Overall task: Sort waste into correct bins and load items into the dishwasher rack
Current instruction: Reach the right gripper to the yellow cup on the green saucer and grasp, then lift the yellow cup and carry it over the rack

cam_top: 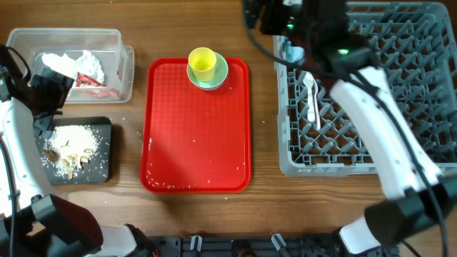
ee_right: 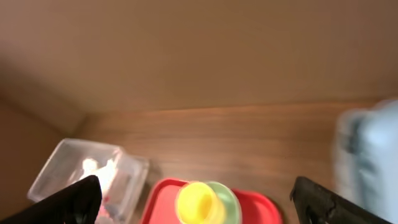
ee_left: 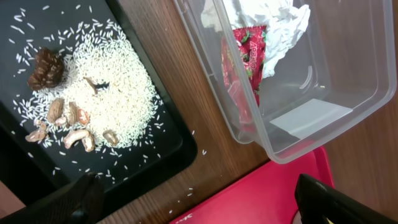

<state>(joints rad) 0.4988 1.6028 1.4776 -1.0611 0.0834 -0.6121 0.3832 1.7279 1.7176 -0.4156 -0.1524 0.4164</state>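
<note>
The clear tub (cam_top: 121,68) holds crumpled white napkins (cam_top: 82,64) and a red wrapper (cam_top: 93,81); both show in the left wrist view (ee_left: 273,25) (ee_left: 249,50). The black tray (cam_top: 103,150) holds rice and brownish scraps (ee_left: 68,121). A yellow cup (cam_top: 203,63) stands in a pale green bowl (cam_top: 220,75) on the red tray's far end. White plastic cutlery (cam_top: 312,96) lies in the grey rack (cam_top: 400,93). My left gripper (cam_top: 51,96) (ee_left: 205,208) is open and empty between tub and black tray. My right gripper (cam_top: 275,16) (ee_right: 199,205) is open and empty, high beyond the rack's far left corner.
The flat red tray (cam_top: 196,135) lies mid-table with a few crumbs along its near edge. Loose rice grains lie on the wood by the black tray (ee_left: 186,134). A blurred light blue item (ee_right: 367,162) shows at the right wrist view's right edge. My right arm crosses over the rack.
</note>
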